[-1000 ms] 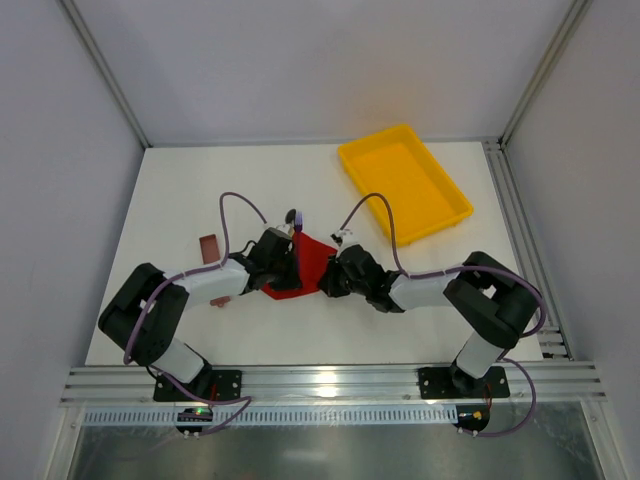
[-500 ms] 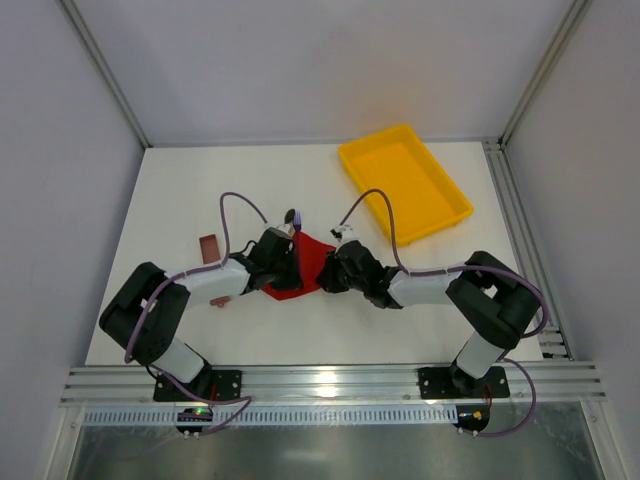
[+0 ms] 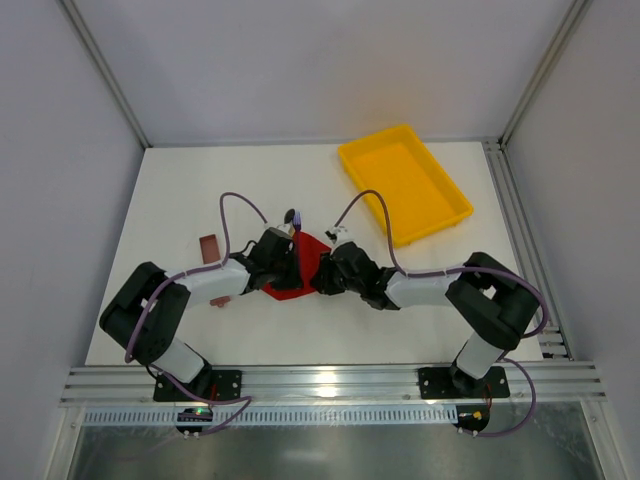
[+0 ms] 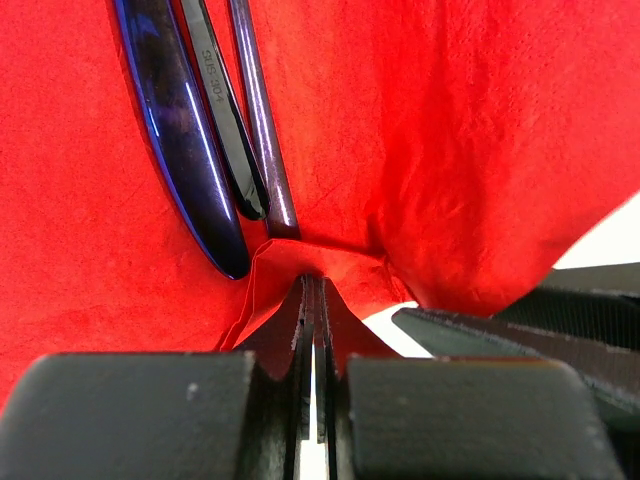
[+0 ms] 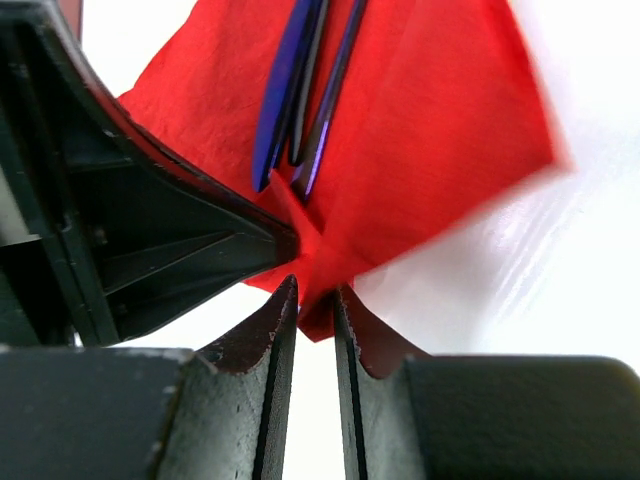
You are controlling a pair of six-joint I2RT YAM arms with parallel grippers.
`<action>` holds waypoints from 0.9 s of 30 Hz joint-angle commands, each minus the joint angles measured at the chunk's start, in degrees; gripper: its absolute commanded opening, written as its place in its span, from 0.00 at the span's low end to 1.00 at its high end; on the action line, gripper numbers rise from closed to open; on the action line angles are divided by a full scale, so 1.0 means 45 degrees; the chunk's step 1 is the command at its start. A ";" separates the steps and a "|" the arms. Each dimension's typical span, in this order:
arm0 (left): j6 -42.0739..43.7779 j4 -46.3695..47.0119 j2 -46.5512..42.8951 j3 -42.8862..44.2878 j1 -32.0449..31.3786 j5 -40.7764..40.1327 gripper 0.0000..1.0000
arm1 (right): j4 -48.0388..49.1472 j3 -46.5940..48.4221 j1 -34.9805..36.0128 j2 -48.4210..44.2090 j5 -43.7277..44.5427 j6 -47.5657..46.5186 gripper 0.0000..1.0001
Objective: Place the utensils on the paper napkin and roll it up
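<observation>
The red paper napkin point(image 3: 303, 262) lies between my two grippers, bunched up at its near corner. The blue-purple utensil point(image 4: 180, 130) and the black utensil point(image 4: 225, 120) lie side by side on it, and their far ends stick out past its edge point(image 3: 292, 217). My left gripper point(image 4: 313, 282) is shut on a raised fold of the napkin point(image 4: 450, 150) just below the utensils' near ends. My right gripper point(image 5: 308, 287) stands narrowly open with the napkin's point(image 5: 430, 110) near corner between its tips, right beside the left gripper's fingers point(image 5: 150, 230).
A yellow tray point(image 3: 448, 196) stands at the back right. A small brownish-red block point(image 3: 209, 247) lies beneath the left arm. Both wrists point(image 3: 340, 270) crowd together at the napkin.
My right gripper has moved left, up against the napkin's corner and the left gripper. The napkin has bunched up more. The left gripper keeps its hold.
</observation>
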 commanded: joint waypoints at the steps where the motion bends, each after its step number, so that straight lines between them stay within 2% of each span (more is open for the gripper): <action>1: -0.0143 0.0465 0.0161 0.0012 -0.0060 -0.0021 0.00 | 0.0568 0.0573 0.0175 0.0119 -0.0060 0.0084 0.23; 18: -0.0299 0.0348 0.0024 -0.0008 -0.0060 -0.0080 0.01 | 0.1856 0.0417 0.0253 0.1154 -0.0724 0.0357 0.24; 22: -0.0416 0.0114 -0.0191 0.0109 -0.0060 -0.0314 0.09 | 0.1954 0.0378 0.0253 0.1311 -0.0782 0.0338 0.24; 24: -0.0455 -0.0217 -0.0347 0.0226 -0.0060 -0.0450 0.18 | 0.1955 0.0358 0.0253 0.1330 -0.0705 0.0319 0.24; 27: -0.0417 -0.0977 -0.0541 0.0636 -0.0060 -0.0802 0.24 | 0.1954 0.0339 0.0253 0.1389 -0.0685 0.0299 0.24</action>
